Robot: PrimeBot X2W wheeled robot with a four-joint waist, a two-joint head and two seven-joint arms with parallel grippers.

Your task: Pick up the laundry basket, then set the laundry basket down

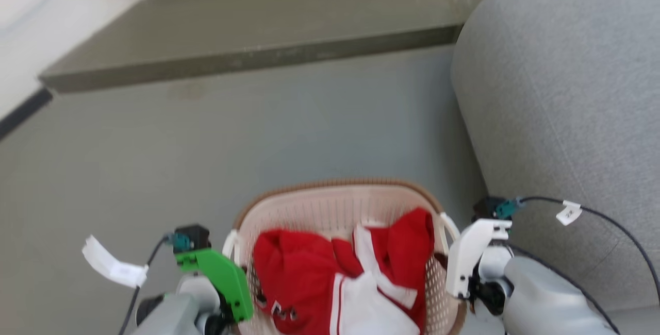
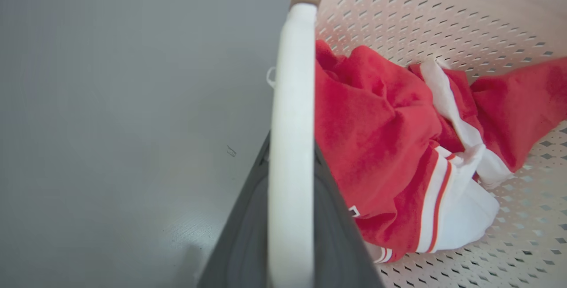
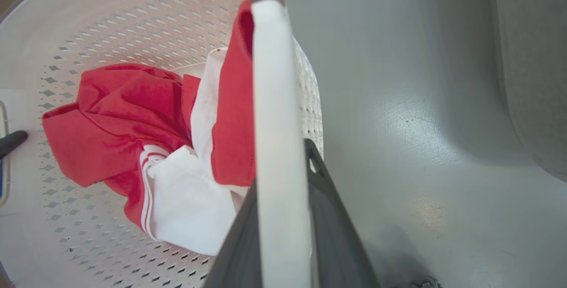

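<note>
Listing one basket, pinched at both side handles

Laundry basket (image 1: 335,184) — one, cream-white perforated plastic, rounded-rectangular, with a brown woven-look rim. It sits at the bottom centre of the head view, between the two arms, its near end cut off by the frame edge. Whether its base rests on the smooth grey floor (image 1: 206,144) or hangs above it cannot be told.

Clothing (image 1: 309,268) — one crumpled red-and-white heap inside the basket; the number of garments is not discernible.

White handles, two. The left handle (image 2: 290,102) runs between the dark fingers of the left gripper (image 2: 291,144), which pinch it from either side. The right handle (image 3: 274,102) is pinched likewise by the right gripper (image 3: 283,164). In the head view the fingers are hidden behind a green mount (image 1: 221,278) and a white mount (image 1: 466,257).

Grey upholstered furniture (image 1: 567,93), one piece, just beside the basket on its right, partly out of frame.

Dark raised ledge (image 1: 258,31), one, beyond the basket, blurred.
</note>
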